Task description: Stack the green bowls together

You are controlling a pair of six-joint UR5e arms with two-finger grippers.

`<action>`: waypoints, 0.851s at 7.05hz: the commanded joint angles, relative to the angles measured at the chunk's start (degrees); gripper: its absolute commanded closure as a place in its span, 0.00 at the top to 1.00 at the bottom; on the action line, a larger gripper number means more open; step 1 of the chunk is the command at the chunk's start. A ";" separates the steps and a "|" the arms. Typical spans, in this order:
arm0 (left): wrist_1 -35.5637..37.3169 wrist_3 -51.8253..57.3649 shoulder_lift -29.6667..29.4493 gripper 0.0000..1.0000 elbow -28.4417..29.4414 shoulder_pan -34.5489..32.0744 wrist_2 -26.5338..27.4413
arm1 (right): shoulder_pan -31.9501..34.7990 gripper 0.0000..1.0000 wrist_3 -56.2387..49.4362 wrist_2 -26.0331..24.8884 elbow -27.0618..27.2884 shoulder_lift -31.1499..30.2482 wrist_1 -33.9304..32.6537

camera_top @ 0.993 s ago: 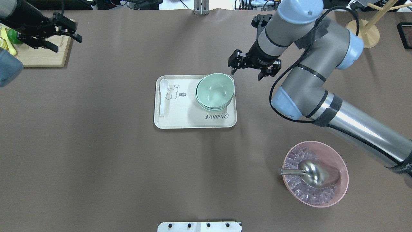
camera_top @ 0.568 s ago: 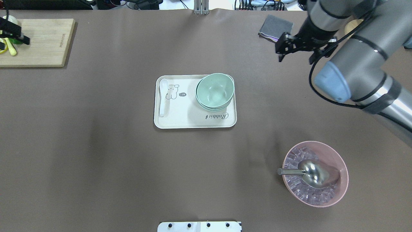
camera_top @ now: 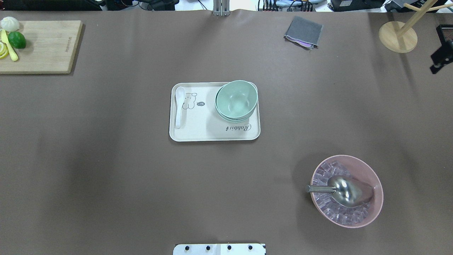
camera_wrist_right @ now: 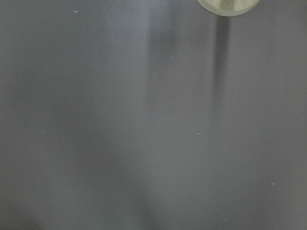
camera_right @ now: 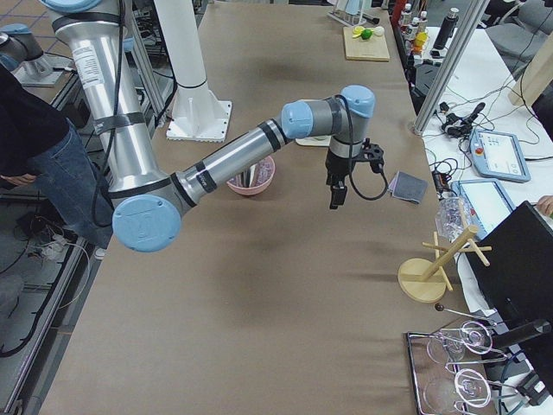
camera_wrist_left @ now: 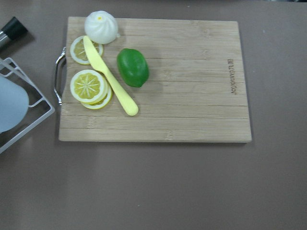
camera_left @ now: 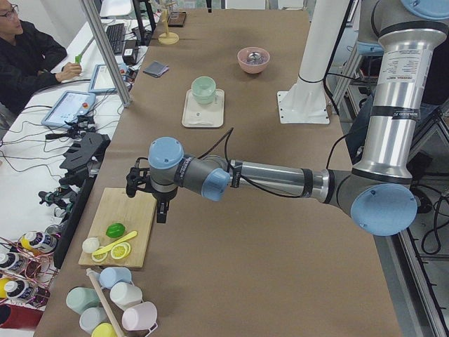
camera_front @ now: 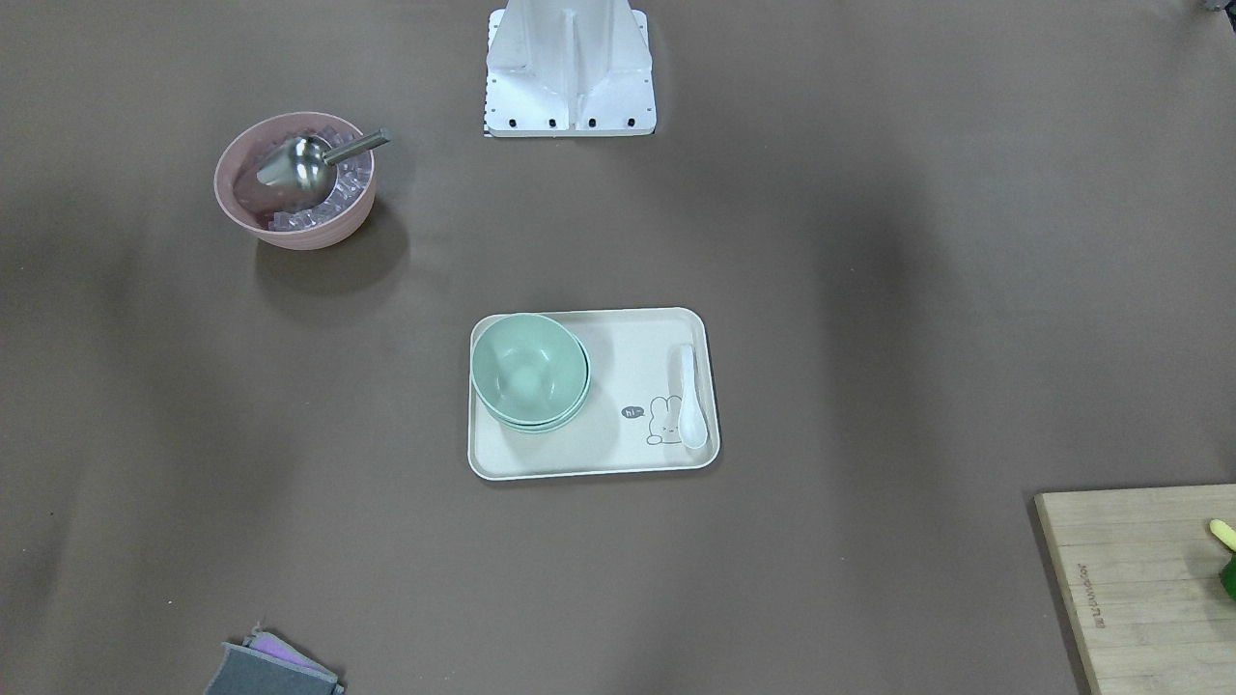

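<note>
Now the green bowls [camera_top: 236, 100] sit nested one inside another as a single stack, open side up, on the cream tray [camera_top: 212, 137]. They fill the tray's far right corner as the overhead view shows it, and nothing touches them. A white spoon [camera_top: 179, 106] lies along the tray's opposite short side, well apart from the stack, with a printed rabbit between them.

Both arms are away from the tray. The left gripper [camera_left: 146, 202] hangs over the table just beside the wooden cutting board [camera_top: 46, 46], and its wrist camera looks straight down on that board, where a lime [camera_wrist_left: 133, 67], lemon slices [camera_wrist_left: 88, 87] and a yellow knife [camera_wrist_left: 110, 79] lie. It shows only in the side view, with its fingers spread open. The right gripper [camera_right: 339, 192] hangs above bare table near the grey cloth [camera_top: 303, 32] and the wooden stand [camera_top: 398, 37]; only a dark piece of it pokes in at the overhead view's right edge, but its fingers are spread open too.

Nearer the robot, on its right, stands a pink bowl [camera_top: 376, 200] with a metal scoop [camera_top: 348, 191] in it.
</note>
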 commanded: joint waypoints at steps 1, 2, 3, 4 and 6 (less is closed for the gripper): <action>1.19 4.00 5.08 0.98 -0.81 -2.35 -0.77 | 5.92 1.00 -6.57 2.49 0.35 -7.83 -0.01; 0.93 4.18 5.80 0.98 0.24 -2.27 -0.24 | 5.93 1.00 -6.75 2.06 0.44 -9.77 0.08; 0.58 4.27 5.81 0.98 1.56 -2.18 1.50 | 5.93 1.00 -6.67 1.88 0.01 -9.96 0.08; 0.66 4.36 5.28 0.98 2.79 -2.09 3.70 | 5.84 1.00 -6.58 0.84 -0.69 -10.48 0.17; 1.19 4.28 5.72 0.98 2.10 -2.18 3.89 | 5.84 1.00 -6.66 0.82 -9.08 -12.85 14.83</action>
